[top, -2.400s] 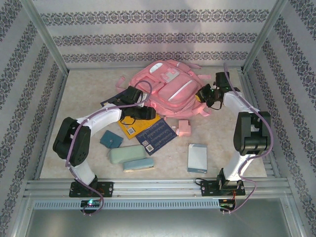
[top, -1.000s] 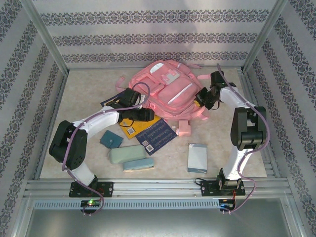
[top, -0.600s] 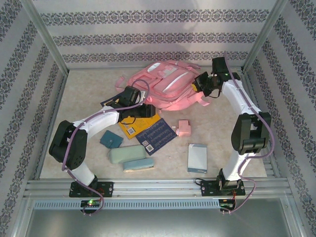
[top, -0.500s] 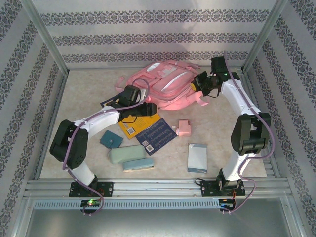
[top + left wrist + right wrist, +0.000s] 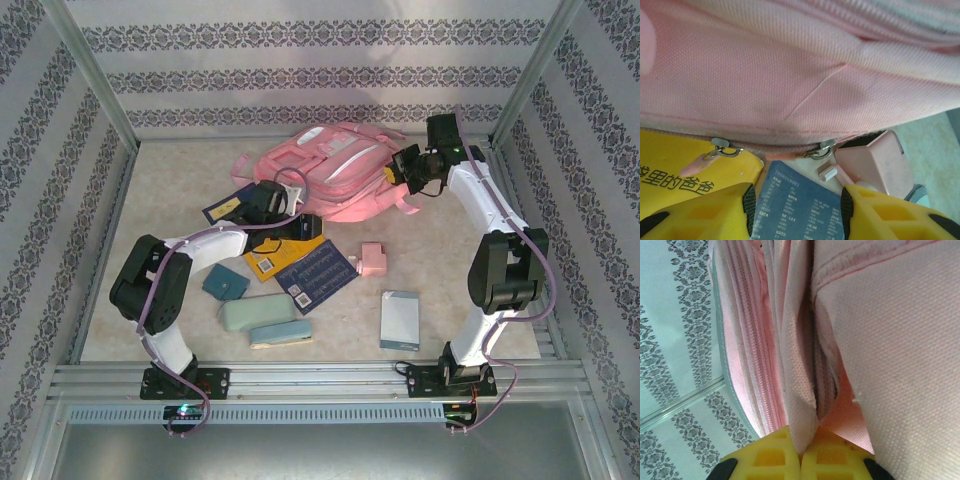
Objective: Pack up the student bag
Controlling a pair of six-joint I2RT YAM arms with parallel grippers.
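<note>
The bag [image 5: 320, 172] sits at the far middle of the table [image 5: 450, 270], close to the back wall and between the two arms. The right gripper [image 5: 402, 172] is at its right side. From the right wrist its yellow fingers [image 5: 775, 455] are pressed together on a fold of pink fabric, so it is clamped on the bag [image 5: 890, 340]. I can't tell whether anything is inside the bag, as no view looks into it.

The left gripper [image 5: 300, 225] is low at the bag's near edge. From the left wrist its jaws stand apart with nothing between them [image 5: 797, 205]. Just ahead of them two zip pulls [image 5: 722, 148] hang along the bag's lower seam [image 5: 790, 100].

The rest lies loose on the table, outside the bag. A yellow book [image 5: 283, 252] and a blue book [image 5: 320, 275] have their far ends at or under the bag's edge. A pink box [image 5: 373, 260] sits just right of them. Nearer the arms are a teal pouch [image 5: 226, 283], a mint case [image 5: 257, 312], a blue case [image 5: 281, 335] touching it, and a grey notebook [image 5: 400, 320] off to the right.
</note>
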